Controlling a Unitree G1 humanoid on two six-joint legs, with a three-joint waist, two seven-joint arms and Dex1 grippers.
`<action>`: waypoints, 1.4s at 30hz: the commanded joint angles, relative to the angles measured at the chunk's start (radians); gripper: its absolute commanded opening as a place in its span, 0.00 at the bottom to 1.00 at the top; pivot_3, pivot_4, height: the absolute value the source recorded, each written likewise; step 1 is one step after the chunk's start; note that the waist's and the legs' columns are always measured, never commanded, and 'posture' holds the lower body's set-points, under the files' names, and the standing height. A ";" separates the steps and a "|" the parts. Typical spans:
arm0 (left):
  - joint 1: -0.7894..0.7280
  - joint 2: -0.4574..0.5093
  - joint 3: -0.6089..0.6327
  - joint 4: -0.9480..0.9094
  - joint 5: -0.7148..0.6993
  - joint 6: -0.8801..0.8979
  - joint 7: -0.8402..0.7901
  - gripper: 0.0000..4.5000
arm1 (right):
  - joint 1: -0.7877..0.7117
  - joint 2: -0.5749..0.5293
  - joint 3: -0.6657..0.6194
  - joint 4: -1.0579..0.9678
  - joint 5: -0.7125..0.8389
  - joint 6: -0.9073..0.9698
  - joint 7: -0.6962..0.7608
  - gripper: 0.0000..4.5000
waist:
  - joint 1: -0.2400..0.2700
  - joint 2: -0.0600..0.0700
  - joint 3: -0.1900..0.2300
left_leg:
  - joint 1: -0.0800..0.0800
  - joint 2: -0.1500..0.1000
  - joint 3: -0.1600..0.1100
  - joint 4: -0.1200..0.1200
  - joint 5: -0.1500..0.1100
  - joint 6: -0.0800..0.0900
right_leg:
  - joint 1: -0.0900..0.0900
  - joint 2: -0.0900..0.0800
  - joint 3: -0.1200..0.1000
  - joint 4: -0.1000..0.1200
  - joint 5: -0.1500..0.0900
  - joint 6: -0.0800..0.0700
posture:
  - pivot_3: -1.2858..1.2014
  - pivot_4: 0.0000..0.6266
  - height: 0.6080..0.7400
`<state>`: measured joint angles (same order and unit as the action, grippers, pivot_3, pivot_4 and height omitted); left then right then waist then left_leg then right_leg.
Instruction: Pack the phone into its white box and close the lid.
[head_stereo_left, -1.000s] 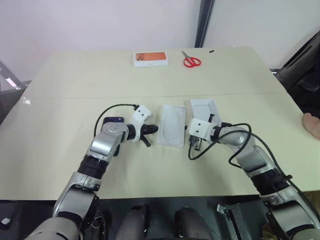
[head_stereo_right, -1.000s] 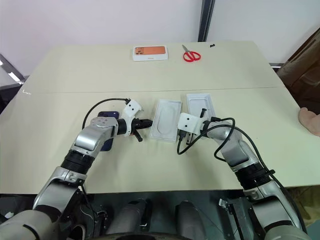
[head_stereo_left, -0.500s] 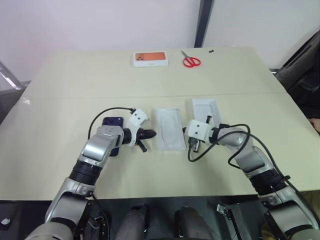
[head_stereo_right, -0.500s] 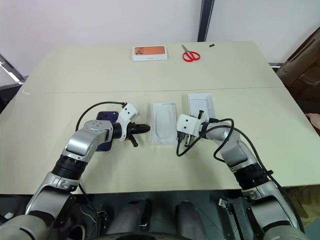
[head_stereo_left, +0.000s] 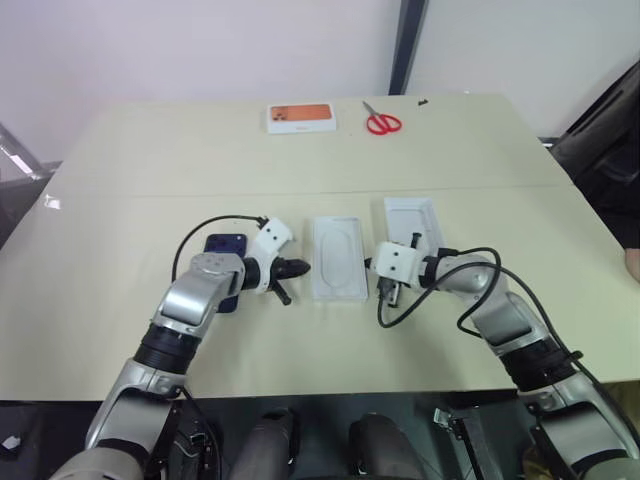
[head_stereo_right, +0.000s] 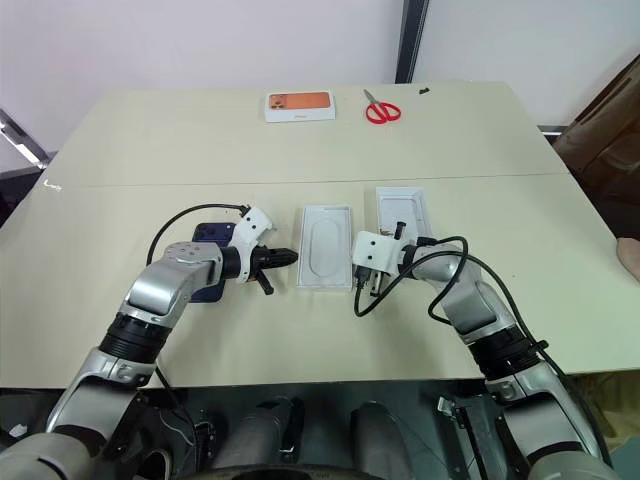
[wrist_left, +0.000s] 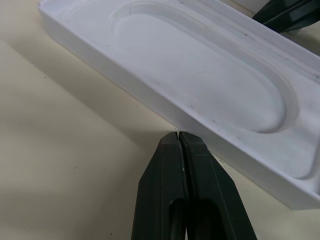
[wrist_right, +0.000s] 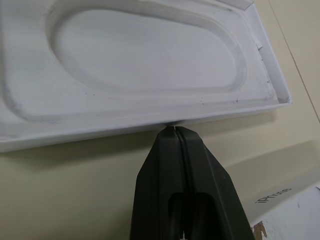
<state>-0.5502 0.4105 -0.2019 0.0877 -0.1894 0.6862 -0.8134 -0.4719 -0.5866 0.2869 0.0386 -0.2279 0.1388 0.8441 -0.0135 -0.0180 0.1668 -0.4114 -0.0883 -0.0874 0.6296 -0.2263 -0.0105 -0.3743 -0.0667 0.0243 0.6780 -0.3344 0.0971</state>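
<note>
The white box (head_stereo_left: 337, 258) lies in the middle of the table, with a white insert with an oval recess (wrist_left: 210, 75) inside it. My left gripper (head_stereo_left: 306, 267) is shut and empty, its tips against the box's left long side. On the opposite long side my right gripper (head_stereo_left: 383, 288) is also shut and empty, its tips (wrist_right: 174, 129) at the wall. The dark navy phone (head_stereo_left: 222, 262) lies flat behind my left forearm, partly hidden by it. Just right of the box the lid (head_stereo_left: 410, 220) rests open side up, white inside with a small dark mark.
An orange-topped white box (head_stereo_left: 301, 117) and red-handled scissors (head_stereo_left: 382, 122) lie at the table's far edge. A person's hand (head_stereo_left: 632, 262) shows at the right border. A seam (head_stereo_left: 150, 193) crosses the tabletop behind the work area.
The white box has swung from tilted to squared up between my two shut grippers. My left gripper has drawn slightly left. The person's hand at the right edge has pulled back.
</note>
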 joint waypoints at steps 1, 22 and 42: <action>-0.008 0.029 0.039 0.010 -0.012 -0.007 -0.005 0.02 | 0.003 -0.024 -0.046 -0.069 0.032 0.009 0.008 0.00 | 0.001 0.000 0.000 | 0.000 0.000 0.000 0.000 0.000 0.000 | 0.000 0.000 0.000 0.000 0.000 0.000 | 0.52 0.24 0.95; -0.075 0.393 0.353 0.232 -0.272 0.262 -0.191 0.99 | -0.217 0.286 0.054 0.086 0.062 -0.021 -0.123 0.00 | -0.006 0.000 0.001 | 0.000 0.000 0.001 -0.001 0.001 -0.002 | -0.008 0.000 0.001 0.004 0.000 0.000 | 0.52 0.24 0.95; 0.038 0.412 0.303 0.235 -0.277 0.421 -0.147 0.99 | -0.397 0.628 0.278 0.478 -0.067 0.101 -0.093 0.00 | -0.012 0.000 0.000 | -0.005 0.000 0.000 -0.001 0.003 -0.005 | -0.016 0.001 0.001 0.010 0.000 0.000 | 0.52 0.24 0.95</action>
<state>-0.5328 0.8417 0.1352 0.3290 -0.4522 1.0671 -0.9608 -0.8474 0.0107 0.5640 0.5227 -0.3096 0.2238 0.7343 -0.0252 -0.0179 0.1670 -0.4163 -0.0882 -0.0873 0.6282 -0.2232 -0.0159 -0.3904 -0.0660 0.0249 0.6878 -0.3344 0.0970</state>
